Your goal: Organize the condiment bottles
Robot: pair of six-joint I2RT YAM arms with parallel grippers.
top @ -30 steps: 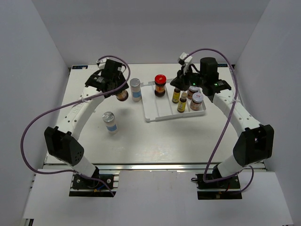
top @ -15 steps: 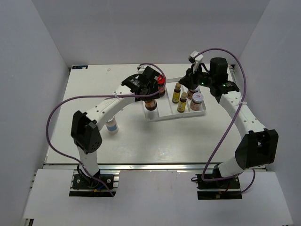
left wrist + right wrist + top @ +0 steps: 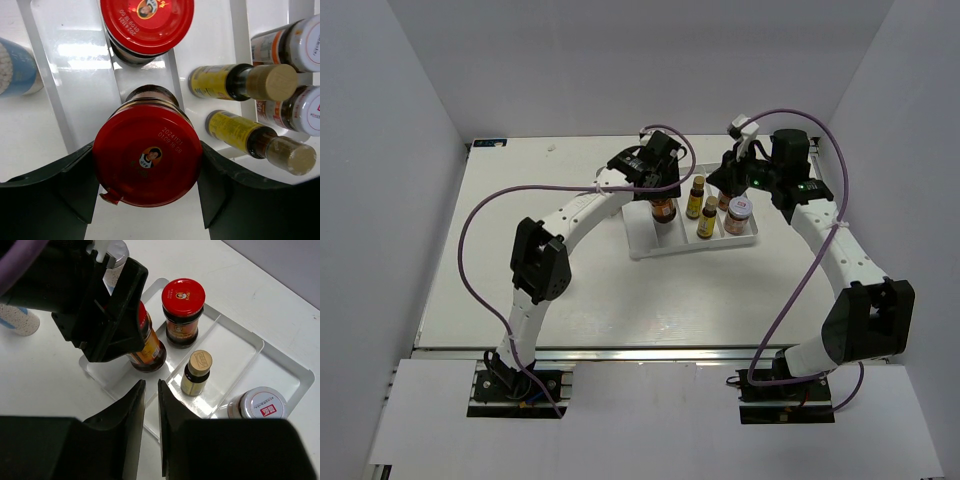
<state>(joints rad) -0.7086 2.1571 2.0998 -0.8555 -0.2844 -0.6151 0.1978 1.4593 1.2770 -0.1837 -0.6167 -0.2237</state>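
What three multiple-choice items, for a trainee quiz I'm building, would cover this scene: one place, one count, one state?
1. Where is the jar in the left tool? A tray section with the other red-lidded jar; B outside the tray; C its rightmost section.
2. How many slim yellow bottles are in the tray? A one; B two; C four.
3. The right tool is: A wide open; B half open; C shut, empty.
Answers: 1 A, both red lids share one section. 2 B, two sit side by side. 3 C, its jaws nearly meet on nothing.
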